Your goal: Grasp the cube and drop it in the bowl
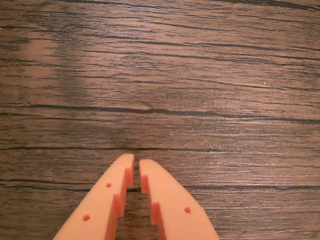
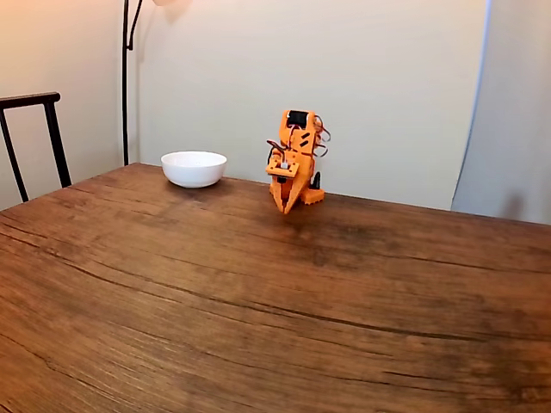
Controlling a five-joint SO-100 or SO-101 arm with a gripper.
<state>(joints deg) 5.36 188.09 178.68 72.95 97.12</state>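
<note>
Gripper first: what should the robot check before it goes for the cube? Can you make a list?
1. Gripper holds nothing: ok, fingertips nearly together with bare wood between.
2. Gripper open wide enough to grasp: not ok.
3. Cube found: cannot tell where it is.
4. Bowl upright on the table: ok.
5. Arm apart from the bowl: ok, it stands to the bowl's right in the fixed view.
</note>
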